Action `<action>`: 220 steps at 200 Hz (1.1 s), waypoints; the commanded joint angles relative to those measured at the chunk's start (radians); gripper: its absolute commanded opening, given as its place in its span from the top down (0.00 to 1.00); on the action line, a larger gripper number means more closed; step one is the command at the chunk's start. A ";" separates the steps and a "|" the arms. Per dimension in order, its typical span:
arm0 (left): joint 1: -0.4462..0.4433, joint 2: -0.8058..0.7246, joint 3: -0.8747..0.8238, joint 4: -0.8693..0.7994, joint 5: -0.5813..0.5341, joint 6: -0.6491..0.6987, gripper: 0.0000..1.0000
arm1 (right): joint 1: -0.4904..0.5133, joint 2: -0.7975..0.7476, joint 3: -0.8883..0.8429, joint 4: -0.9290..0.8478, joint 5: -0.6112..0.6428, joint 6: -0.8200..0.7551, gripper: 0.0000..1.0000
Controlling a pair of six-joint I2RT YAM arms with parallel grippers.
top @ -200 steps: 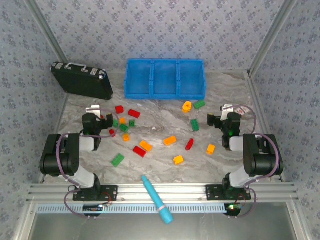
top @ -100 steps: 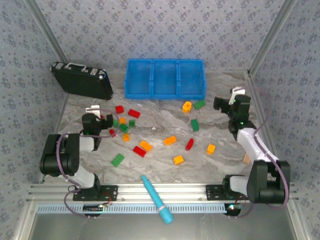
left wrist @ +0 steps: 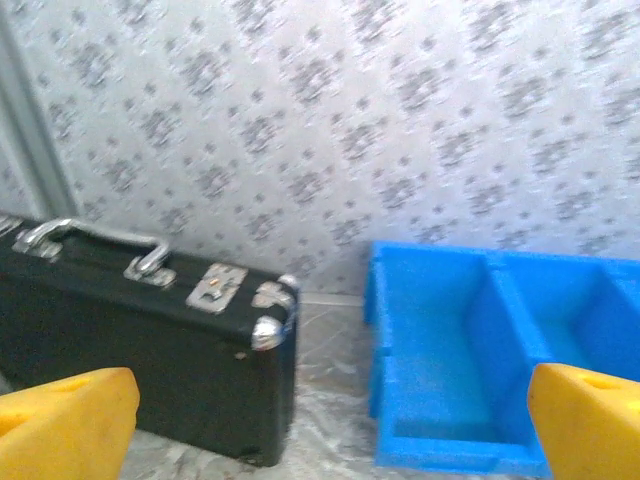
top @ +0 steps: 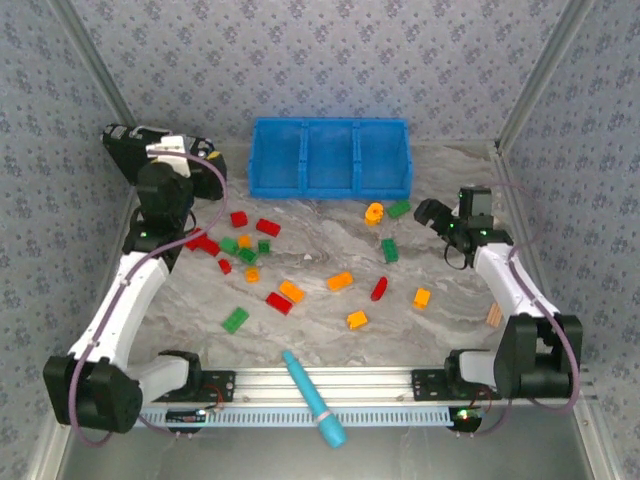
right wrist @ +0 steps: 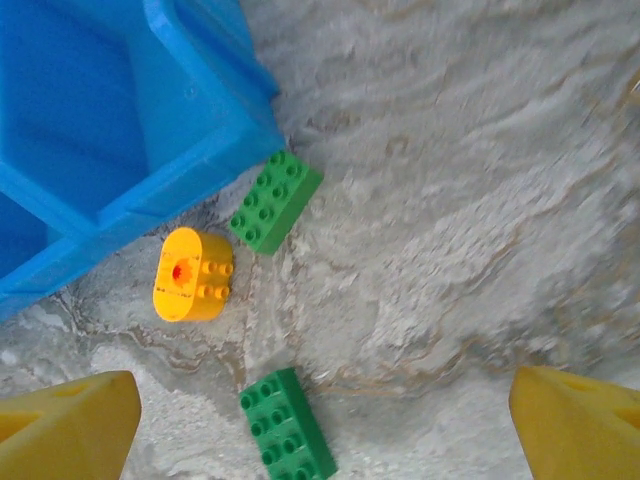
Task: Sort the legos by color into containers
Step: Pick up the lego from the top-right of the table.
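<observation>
We are seeing both arms leaving rest. Left end effector (left wrist: 325, 422): wide, empty, facing bright blue rectangular plastic bin (left wrist: 445, 455). Right end effector (right wrist: 320, 420): wide, empty, over green rectangular plastic brick (right wrist: 285, 428). Sorting beginning.

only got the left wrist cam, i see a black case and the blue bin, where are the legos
Observer: On the top camera the legos lie scattered over the marbled table in front of the blue bin; its three compartments look empty.
Operator: whats the right arm near
Observer: The right gripper hangs open beside a green brick and a round yellow brick by the bin's right front corner.
Operator: anything besides bricks down there
Observer: A light-blue pen-like tool lies across the near rail, between the two arm bases.
</observation>
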 commanded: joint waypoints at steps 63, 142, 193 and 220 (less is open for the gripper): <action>-0.089 -0.093 0.193 -0.608 0.136 0.018 0.00 | 0.130 0.364 0.251 -0.003 0.034 0.171 0.07; -0.090 -0.186 0.203 -0.753 0.172 0.087 0.00 | 0.146 0.615 0.518 -0.143 0.159 0.164 0.16; -0.091 -0.185 0.185 -0.737 0.170 0.118 0.00 | 0.166 0.620 0.518 -0.146 0.206 0.141 0.26; -0.090 -0.180 0.175 -0.728 0.170 0.129 0.00 | 0.178 0.547 0.455 -0.112 0.220 0.133 0.29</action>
